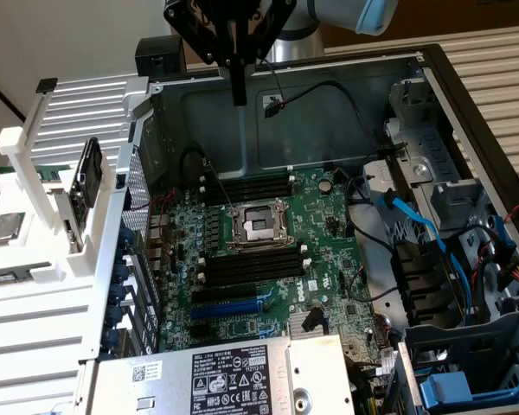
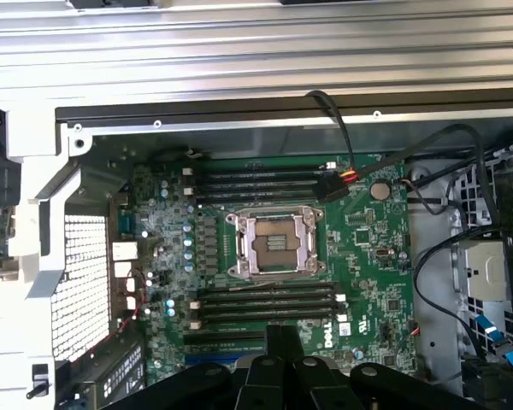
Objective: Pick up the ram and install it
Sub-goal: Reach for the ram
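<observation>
I see the end effector [image 1: 239, 93] hanging high above the open computer case [image 1: 346, 86], near its far wall, at about 12 o'clock from the CPU socket [image 1: 258, 225] in the exterior view; its black fingers [image 1: 239, 82] point straight down and look pressed together into 1 narrow bar, with nothing showing between them. In the wrist view the same end effector [image 2: 283, 346] reads as 1 dark block over the motherboard [image 2: 368, 256], and I see no green stick in it there either.

The ram [image 1: 54, 172] is not in the end effector; as far as I can make out, it is the long thin green strip showing on the white rack [image 1: 35, 311] outside the case, at about 10 o'clock from the socket in the exterior view. It sits just beside a tilted black flat part [image 1: 88, 177] standing in that rack; only a sliver of green shows, so I cannot read its label or chips.

On the motherboard the black memory slots run in 2 banks; 1 bank [image 1: 246, 188] lies at 12 o'clock from the socket and the other [image 1: 253, 266] at 6 o'clock; I see no green stick seated in either. A blue expansion slot [image 1: 229, 307] lies farther out at 6 o'clock; a silver power supply box [image 1: 233, 376] with a white label sits at the near edge; blue cables [image 1: 419, 226] run at 3 o'clock.
</observation>
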### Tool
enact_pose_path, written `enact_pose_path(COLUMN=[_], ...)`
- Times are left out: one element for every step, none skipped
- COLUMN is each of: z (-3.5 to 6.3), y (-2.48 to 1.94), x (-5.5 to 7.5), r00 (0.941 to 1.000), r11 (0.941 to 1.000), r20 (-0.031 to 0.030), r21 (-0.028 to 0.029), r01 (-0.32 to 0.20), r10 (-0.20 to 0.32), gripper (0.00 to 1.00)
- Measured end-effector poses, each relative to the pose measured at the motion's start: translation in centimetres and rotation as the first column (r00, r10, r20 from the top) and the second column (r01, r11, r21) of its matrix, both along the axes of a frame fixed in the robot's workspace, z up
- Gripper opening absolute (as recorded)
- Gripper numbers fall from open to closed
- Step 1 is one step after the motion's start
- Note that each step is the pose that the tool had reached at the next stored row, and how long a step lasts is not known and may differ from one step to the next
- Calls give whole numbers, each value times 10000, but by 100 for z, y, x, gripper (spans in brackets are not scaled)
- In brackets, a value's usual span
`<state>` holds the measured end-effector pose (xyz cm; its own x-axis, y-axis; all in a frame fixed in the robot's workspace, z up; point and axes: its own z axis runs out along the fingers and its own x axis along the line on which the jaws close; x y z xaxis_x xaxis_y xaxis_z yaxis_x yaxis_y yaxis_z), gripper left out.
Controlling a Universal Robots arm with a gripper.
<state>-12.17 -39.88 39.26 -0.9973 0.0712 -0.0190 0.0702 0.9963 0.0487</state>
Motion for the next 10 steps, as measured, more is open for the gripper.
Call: enact_pose_path(z=[0,0,0,0,-1,-1,-1,-2,-1,-2], y=[0,0,0,0,0,0,0,0,-1,0], x=[-1,-1,-2,-3,-5,-6,-8,-12,-35,-55], r00=[10000,10000,10000,10000,10000,10000,10000,10000,10000,10000], r11=[10000,10000,10000,10000,10000,10000,10000,10000,10000,10000], r20=[0,0,0,0,0,0,0,0,0,3], r21=[0,1,0,0,0,0,0,0,-2,-1], r01=[0,0,0,0,1,0,0,1,0,0], r10=[0,0,0,0,-1,0,0,-1,0,0], gripper=[10,10,10,10,10,10,10,10,10,10])
